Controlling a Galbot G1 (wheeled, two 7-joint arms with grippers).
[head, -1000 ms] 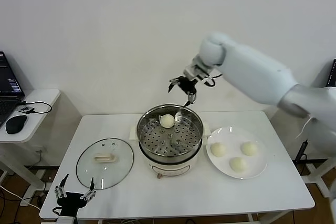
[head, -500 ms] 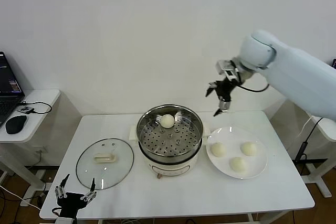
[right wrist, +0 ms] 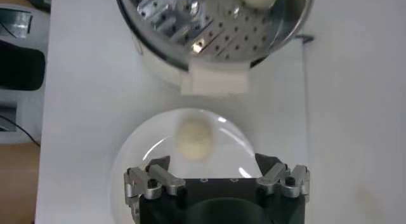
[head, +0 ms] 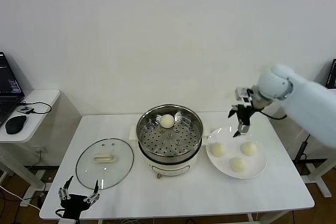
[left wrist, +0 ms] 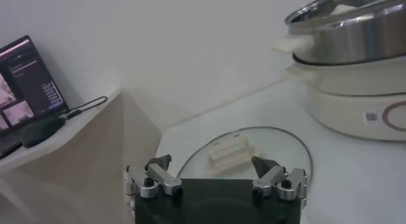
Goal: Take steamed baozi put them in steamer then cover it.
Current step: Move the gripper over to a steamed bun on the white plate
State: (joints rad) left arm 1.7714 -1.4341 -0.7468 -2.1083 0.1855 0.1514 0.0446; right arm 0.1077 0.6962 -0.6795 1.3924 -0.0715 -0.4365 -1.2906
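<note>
R gripper (head: 241, 124) hangs above the white plate (head: 260, 169), jaws spread wide, empty. One baozi (head: 167, 121) sits on the tray in the steamer (head: 169, 136), other 3 baozi (head: 218, 149) on the plate. L gripper (head: 79, 195) parked low at the table's front edge near the glass lid (head: 104, 162), also spread, holding nothing.

Glass lid (head: 104, 162): flat on the white tabletop (head: 173, 195), just beyond the left jaws.
White plate (head: 256, 170): below the right jaws.
Laptop (head: 8, 90), mouse (head: 16, 124): side desk (head: 37, 98), far from both jaws.
</note>
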